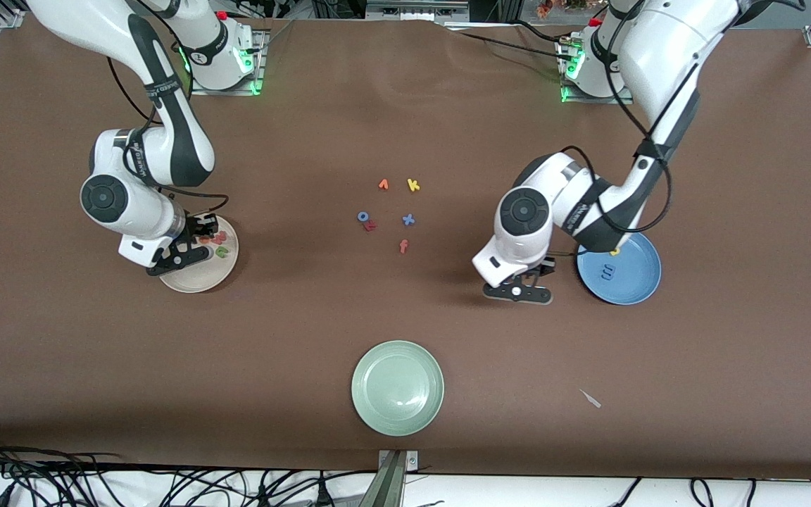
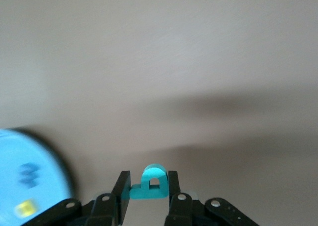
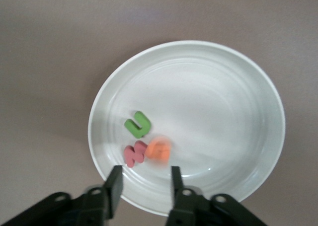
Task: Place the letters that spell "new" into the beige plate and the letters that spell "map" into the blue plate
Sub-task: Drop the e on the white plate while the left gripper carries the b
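My right gripper point(image 1: 198, 243) point(image 3: 144, 175) hangs open over the beige plate point(image 1: 194, 278) point(image 3: 223, 112). In that plate lie the green n point(image 3: 137, 123) point(image 1: 222, 251), the pinkish-red w point(image 3: 134, 153) and the orange e point(image 3: 160, 149), close together just past the fingertips. My left gripper point(image 1: 522, 287) point(image 2: 147, 180) is shut on the teal a point(image 2: 151, 184), over bare table beside the blue plate point(image 1: 631, 278) point(image 2: 10, 156). The blue m point(image 1: 608, 270) point(image 2: 28, 174) and the yellow p point(image 1: 614, 251) point(image 2: 26, 207) lie in the blue plate.
Loose letters lie mid-table: orange v point(image 1: 383, 184), yellow k point(image 1: 413, 184), blue o point(image 1: 362, 216), a red letter point(image 1: 370, 226), blue x point(image 1: 408, 220) and f point(image 1: 403, 246). A pale green plate point(image 1: 397, 387) sits near the front edge. A small white scrap point(image 1: 591, 398) lies nearby.
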Controlling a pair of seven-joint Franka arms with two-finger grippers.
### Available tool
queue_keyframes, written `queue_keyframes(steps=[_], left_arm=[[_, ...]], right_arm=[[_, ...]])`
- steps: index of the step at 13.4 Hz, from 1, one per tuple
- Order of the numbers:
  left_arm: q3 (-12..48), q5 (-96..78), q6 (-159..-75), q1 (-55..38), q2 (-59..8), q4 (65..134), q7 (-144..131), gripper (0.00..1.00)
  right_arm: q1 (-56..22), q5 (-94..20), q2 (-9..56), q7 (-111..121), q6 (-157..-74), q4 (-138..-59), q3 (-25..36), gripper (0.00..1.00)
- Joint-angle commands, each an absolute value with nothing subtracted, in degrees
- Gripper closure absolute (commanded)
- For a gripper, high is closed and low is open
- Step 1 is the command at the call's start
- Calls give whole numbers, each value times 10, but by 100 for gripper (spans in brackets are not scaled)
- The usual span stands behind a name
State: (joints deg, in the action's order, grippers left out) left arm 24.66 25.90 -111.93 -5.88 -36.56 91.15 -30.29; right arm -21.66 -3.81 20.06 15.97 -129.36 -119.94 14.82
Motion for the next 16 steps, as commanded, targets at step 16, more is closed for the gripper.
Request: queue_keyframes(steps=[16], left_arm=[[250, 314, -1150, 161, -310, 1097, 47, 90]], right_arm=[[-229, -44, 137, -29, -1075, -1115, 102, 0]])
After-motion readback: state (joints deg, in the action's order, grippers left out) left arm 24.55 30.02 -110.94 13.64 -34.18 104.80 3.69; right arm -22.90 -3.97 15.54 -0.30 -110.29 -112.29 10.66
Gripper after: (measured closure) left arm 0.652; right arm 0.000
